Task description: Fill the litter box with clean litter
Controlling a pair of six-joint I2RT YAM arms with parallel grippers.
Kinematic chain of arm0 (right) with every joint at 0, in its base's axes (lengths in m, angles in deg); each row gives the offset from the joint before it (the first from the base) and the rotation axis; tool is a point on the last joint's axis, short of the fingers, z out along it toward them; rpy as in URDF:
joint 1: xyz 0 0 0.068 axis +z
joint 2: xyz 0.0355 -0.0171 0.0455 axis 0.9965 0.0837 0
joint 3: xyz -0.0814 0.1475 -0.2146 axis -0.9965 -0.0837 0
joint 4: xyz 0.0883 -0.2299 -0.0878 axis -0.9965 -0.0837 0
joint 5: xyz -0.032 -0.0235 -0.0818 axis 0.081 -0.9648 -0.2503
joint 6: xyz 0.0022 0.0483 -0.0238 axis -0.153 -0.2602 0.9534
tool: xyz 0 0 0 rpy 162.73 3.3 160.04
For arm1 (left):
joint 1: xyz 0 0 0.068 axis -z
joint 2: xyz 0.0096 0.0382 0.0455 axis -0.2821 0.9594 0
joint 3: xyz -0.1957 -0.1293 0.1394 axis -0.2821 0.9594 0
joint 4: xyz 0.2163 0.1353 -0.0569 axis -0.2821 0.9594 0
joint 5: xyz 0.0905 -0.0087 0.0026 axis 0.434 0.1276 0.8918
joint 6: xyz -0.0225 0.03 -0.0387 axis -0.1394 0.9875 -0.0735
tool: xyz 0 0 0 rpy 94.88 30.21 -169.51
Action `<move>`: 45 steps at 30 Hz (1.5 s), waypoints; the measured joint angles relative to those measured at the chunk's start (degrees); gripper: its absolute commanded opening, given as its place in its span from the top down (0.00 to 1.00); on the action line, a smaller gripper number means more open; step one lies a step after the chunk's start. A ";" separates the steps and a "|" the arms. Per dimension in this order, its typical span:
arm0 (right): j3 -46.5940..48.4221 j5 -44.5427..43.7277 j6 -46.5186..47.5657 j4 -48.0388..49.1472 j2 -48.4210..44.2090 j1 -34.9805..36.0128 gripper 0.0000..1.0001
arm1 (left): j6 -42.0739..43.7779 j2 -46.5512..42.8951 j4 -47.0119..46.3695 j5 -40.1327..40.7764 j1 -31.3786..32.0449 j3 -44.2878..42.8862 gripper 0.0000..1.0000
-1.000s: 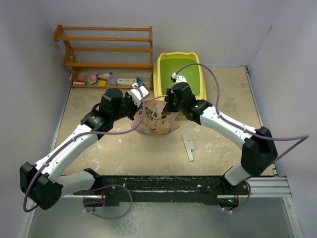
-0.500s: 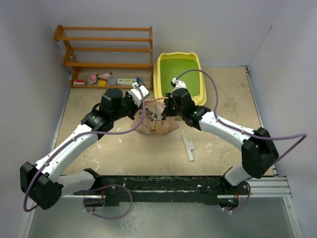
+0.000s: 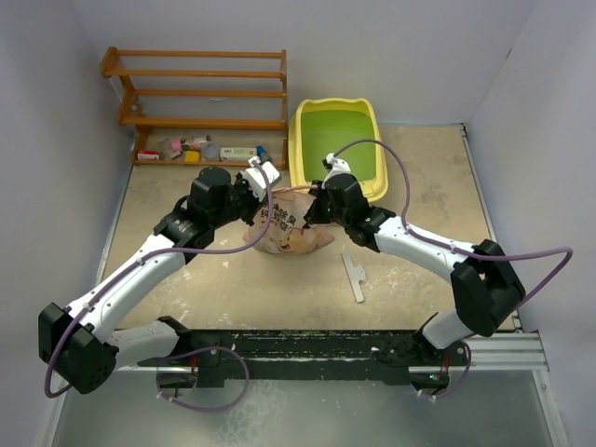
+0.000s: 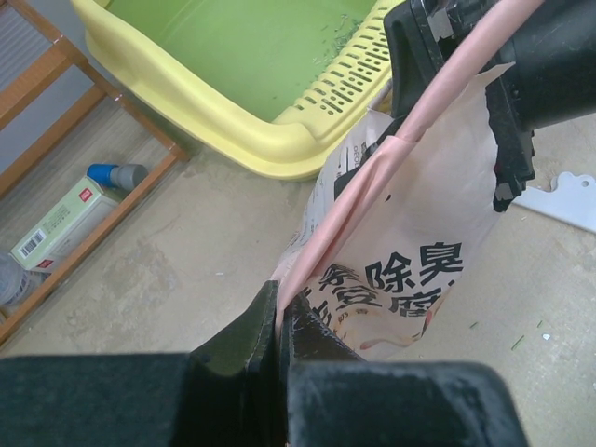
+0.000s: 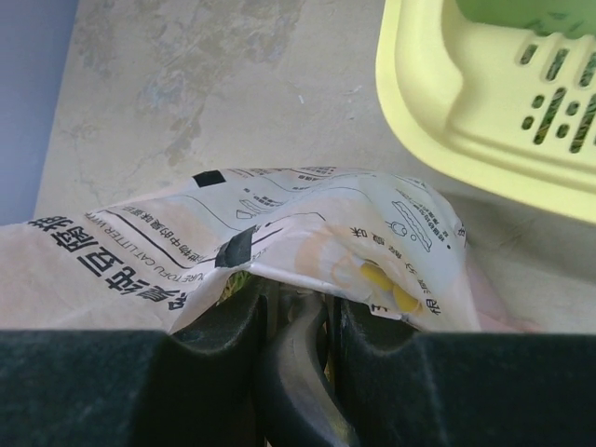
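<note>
Top external view has both arms meeting over a crinkled pink-tan litter bag (image 3: 291, 231) standing on the counter (image 3: 424, 196). I'd judge this as the step of getting hold of the bag and opening it, with nothing poured yet.

The left end effector (image 3: 264, 179) is pinched tight on the bag's pink top seam. In the left wrist view its fingers (image 4: 251, 326) close flat on that seam with no gap. The right end effector (image 3: 315, 207) grips the bag's side below that seam, its jaws narrow with bag film between them. The right wrist view shows the printed film folded over it.

The litter box (image 3: 296, 154) lies just beyond the right end effector, with its near yellow lip close to the bag. Its green basin looks bare apart from a few specks. I cannot see the clean litter itself, and I take it to be inside the bag.

Both arms reach forward and inward, elbows out, with their wrists bent down toward the bag between them. A pale flat scoop (image 3: 354, 275) lies untouched on the counter, nearer the bases than the right end effector. A wooden shelf rack (image 3: 200, 93) stands well beyond the left one.

Next, I think, the pair must part the bag's mouth or raise the bag. Then they must carry it over the yellow lip and tilt it without letting the thin film slip.
</note>
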 measured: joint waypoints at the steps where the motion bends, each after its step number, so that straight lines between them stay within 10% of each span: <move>1: -0.72 0.52 -0.66 1.20 0.00 0.00 1.00 | 0.00 -0.02 -0.07 0.00 0.00 0.07 1.00; 45: -13.00 12.66 -18.71 8.68 -11.30 -2.16 1.00 | -0.87 -8.35 4.15 1.36 0.42 4.07 0.94</move>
